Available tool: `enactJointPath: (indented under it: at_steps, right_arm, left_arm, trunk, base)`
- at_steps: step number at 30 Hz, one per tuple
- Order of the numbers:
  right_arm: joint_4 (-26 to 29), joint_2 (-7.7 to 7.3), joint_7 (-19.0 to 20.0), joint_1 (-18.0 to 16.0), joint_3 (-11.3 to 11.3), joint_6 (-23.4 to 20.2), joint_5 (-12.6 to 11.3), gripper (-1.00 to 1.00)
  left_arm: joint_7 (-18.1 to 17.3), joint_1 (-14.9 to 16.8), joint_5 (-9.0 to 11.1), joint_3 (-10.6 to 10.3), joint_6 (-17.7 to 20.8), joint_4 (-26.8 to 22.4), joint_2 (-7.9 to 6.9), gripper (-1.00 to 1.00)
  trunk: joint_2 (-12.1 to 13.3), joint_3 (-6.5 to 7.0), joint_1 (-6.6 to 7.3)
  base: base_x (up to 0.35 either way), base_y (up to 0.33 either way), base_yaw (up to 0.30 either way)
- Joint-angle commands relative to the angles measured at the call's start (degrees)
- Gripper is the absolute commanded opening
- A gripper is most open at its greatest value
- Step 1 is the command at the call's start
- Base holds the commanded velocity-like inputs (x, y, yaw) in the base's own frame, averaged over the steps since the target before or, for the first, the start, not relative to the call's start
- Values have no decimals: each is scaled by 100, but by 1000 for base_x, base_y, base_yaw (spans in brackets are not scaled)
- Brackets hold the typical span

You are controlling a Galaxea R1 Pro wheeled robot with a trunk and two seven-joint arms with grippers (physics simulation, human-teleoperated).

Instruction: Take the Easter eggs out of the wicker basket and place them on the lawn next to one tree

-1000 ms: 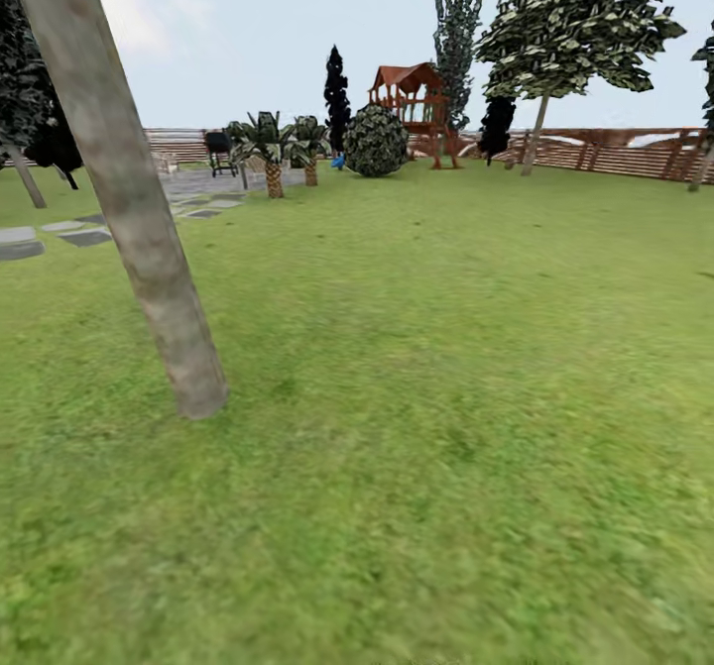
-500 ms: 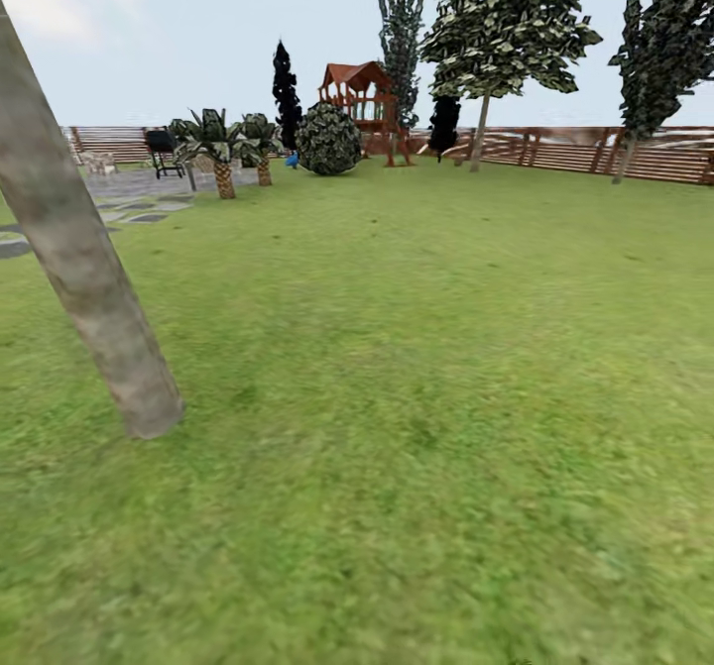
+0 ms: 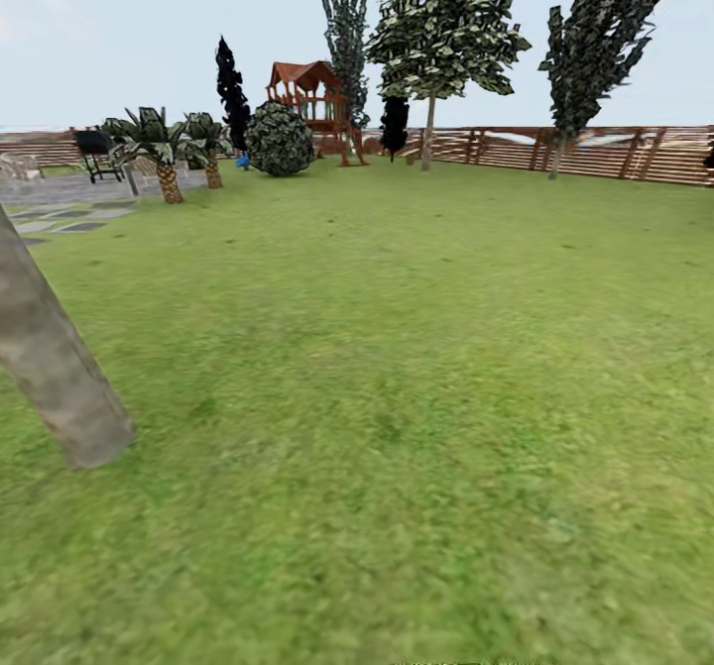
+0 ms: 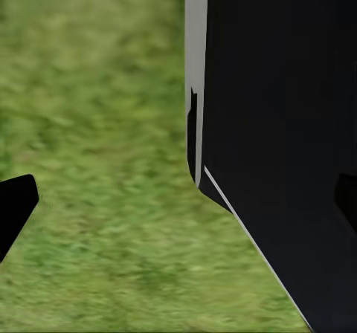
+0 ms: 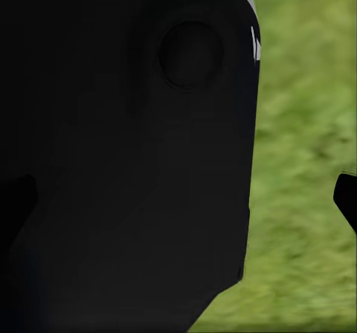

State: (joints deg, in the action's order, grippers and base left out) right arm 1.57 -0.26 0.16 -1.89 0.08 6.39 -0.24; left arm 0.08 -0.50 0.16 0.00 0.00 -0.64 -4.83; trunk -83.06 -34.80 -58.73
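Observation:
The lawn spreads out ahead of me as flat green grass. A tree with a thick, pale, leaning trunk stands close at the left edge of the head view. The Easter eggs and the wicker basket are out of view. In the left wrist view my left gripper is open, its dark fingertips far apart over grass, with a black part of my body alongside. In the right wrist view my right gripper is open too, one fingertip showing against the grass, nothing held.
A brown slat fence closes the garden at the back. A wooden playset, a round bush and short palms stand far left. Another pale-trunked tree grows by the fence. Paving slabs lie at left.
The whole head view has swung to the right, so the near trunk has slid towards the picture's left edge and more fence shows at right. This is camera motion.

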Motion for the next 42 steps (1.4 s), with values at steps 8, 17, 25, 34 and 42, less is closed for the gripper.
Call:
enactJointPath:
  at_steps: [8,17,25,34,42]
  right_arm:
    - [-8,0,2,-4,1,20,-3,100]
    - [-8,4,2,-4,0,20,2,100]
    - [-1,1,-6,-4,-7,-5,1,100]
    - [1,19,0,-4,14,12,40,100]
    - [9,-6,-7,-4,-21,20,11,100]
  left_arm:
    - [1,-3,2,0,0,-7,0,100]
    - [1,-3,2,0,0,-7,0,100]
    - [1,-3,2,0,0,-7,0,100]
    - [1,-3,2,1,0,-7,0,100]
    - [1,-3,2,0,0,-7,0,100]
  trunk:
    - [-2,-4,0]
    - [-2,-4,0]
    - [-2,-4,0]
    - [-2,-4,0]
    - [-2,-4,0]
  base:
    - [0,0,-294]
    - [0,0,-256]
    - [0,0,-22]
    - [0,0,0]
    - [0,0,0]
